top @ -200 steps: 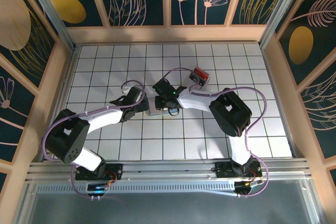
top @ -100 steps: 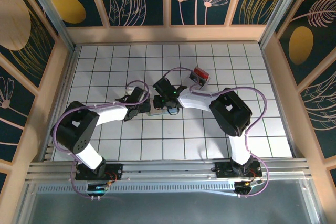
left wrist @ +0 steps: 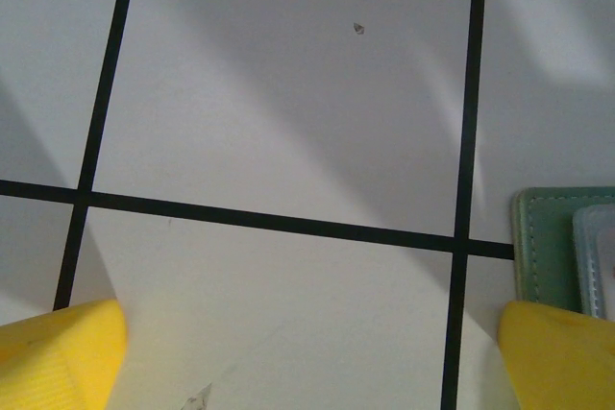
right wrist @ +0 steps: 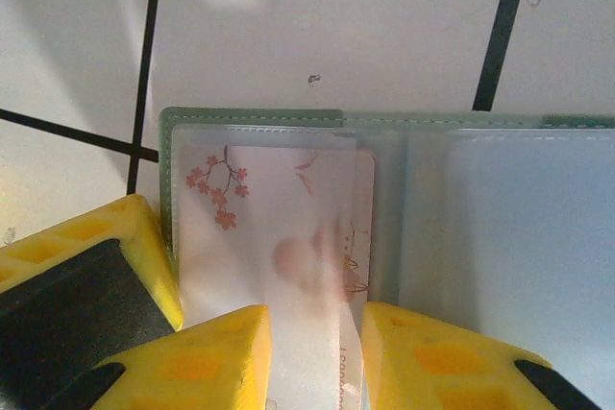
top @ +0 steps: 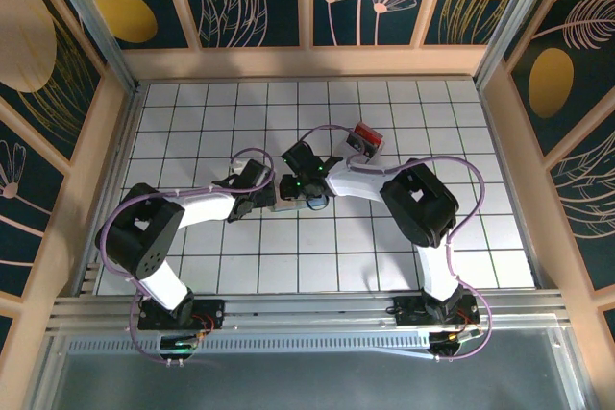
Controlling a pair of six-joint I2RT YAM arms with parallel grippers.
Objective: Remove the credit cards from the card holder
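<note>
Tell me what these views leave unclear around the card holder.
- Top external: card holder mostly under the right arm; cards too small.
- Right wrist: card lower edge hidden behind right gripper; whether it's gripped is unclear; sleeve blurs its print.
- Left wrist: card holder cut off at right edge.

I see the right gripper's (right wrist: 315,364) yellow fingers (right wrist: 207,357) narrowly parted astride the near edge of a blossom-printed credit card (right wrist: 279,228) sleeved in the open card holder (right wrist: 252,117).
</note>
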